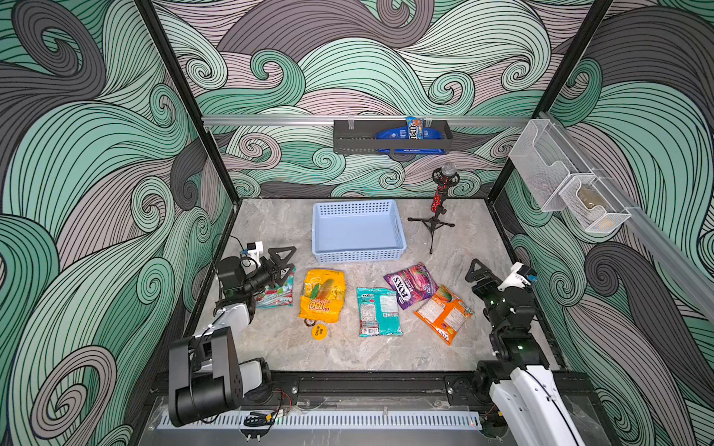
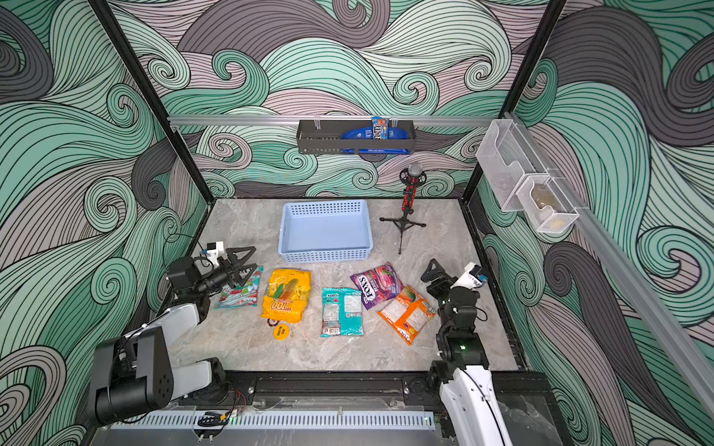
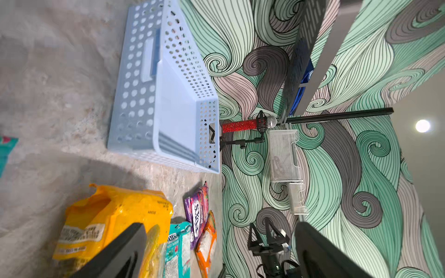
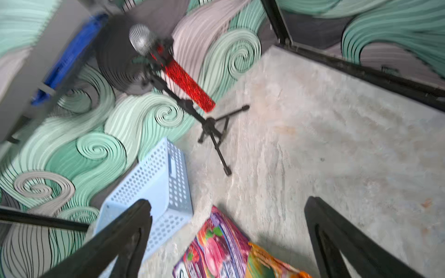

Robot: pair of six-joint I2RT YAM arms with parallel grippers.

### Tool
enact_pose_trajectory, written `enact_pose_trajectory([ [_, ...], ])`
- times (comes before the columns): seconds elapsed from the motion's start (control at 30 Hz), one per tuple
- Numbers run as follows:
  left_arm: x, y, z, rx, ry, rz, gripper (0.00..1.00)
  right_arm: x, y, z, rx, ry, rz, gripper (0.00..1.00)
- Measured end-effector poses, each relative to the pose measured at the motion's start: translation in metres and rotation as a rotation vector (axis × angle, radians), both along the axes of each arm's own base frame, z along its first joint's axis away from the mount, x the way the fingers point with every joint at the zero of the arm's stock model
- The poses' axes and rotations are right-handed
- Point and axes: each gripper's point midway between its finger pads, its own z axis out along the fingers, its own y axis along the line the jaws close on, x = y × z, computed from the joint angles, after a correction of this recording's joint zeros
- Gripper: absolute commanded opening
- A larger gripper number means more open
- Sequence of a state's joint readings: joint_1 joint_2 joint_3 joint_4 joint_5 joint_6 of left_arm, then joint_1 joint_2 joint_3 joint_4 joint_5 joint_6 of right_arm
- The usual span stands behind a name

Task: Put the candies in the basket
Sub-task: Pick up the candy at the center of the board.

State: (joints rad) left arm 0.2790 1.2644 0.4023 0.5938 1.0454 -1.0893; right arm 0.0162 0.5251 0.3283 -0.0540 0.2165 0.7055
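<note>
The light blue perforated plastic basket (image 1: 357, 255) is empty; 5 glossy candy bags (image 1: 322, 295) lie outside. The left gripper (image 1: 291, 260) and right gripper (image 1: 473, 270) gape, empty.

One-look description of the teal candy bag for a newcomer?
Find the light blue basket at the back of the table. In the row of five bags before it, the teal bag lies in the middle. It is teal, between the yellow bag and the purple FOX'S bag.
</note>
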Motion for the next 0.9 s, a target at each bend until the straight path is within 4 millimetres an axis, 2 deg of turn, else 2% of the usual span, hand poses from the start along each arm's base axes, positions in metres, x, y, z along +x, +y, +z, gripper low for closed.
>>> enact_pose_trajectory([
  [0.1,0.0,0.001,-0.006,0.052,0.036,-0.012,0.99,0.009,0.024,-0.007,-0.001,0.085,0.097,0.99],
  [0.2,0.006,0.01,0.009,0.159,0.007,0.029,0.99,0.015,0.072,-0.006,-0.007,0.128,0.255,0.98],
  [0.37,0.002,0.034,0.06,0.397,-0.146,0.199,0.99,0.006,0.191,-0.014,-0.046,0.227,0.618,0.91],
  [0.47,-0.004,0.04,0.078,0.491,-0.206,0.237,0.99,-0.002,0.249,-0.023,-0.061,0.284,0.779,0.91],
  [0.57,0.001,0.045,0.089,0.577,-0.207,0.221,0.99,-0.011,0.3,-0.028,-0.076,0.316,0.892,0.9],
  [0.67,0.005,0.05,0.086,0.622,-0.18,0.215,0.99,-0.024,0.344,-0.034,-0.059,0.335,0.98,0.87],
  [0.73,0.002,0.052,0.075,0.63,-0.143,0.219,0.99,-0.031,0.365,-0.041,-0.035,0.347,1.016,0.84],
  [0.9,-0.01,0.059,0.046,0.653,-0.026,0.237,0.99,-0.039,0.394,-0.071,0.016,0.402,1.033,0.7],
])
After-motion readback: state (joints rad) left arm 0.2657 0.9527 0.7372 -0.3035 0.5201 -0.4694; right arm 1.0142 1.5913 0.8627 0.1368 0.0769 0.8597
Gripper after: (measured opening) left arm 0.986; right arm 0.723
